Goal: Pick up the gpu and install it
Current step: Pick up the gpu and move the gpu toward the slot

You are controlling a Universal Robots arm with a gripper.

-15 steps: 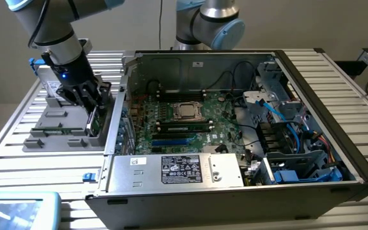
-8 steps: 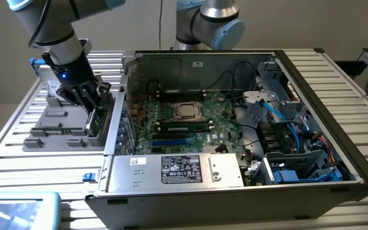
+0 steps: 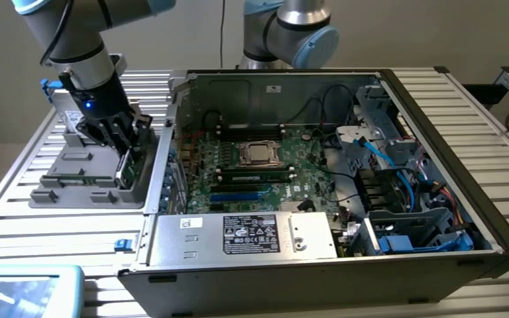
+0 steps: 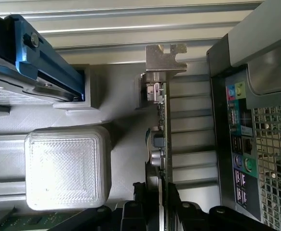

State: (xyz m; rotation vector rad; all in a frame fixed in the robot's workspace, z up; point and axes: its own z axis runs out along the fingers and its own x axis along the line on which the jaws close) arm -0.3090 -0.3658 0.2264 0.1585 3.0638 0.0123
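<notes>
While claw [image 4: 154, 195] grips edge-on gpu [image 4: 161, 122], bracket [image 4: 165, 57] points away.

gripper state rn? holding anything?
Gripper: fingers closed on the gpu, which stands on edge in the gray holder.

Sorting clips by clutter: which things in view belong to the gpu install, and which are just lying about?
In the job:
gpu, on edge in the grey holder
claw, at the gpu
open computer case

Lying about:
drive with blue rail
green memory stick
blue-framed screen
</notes>
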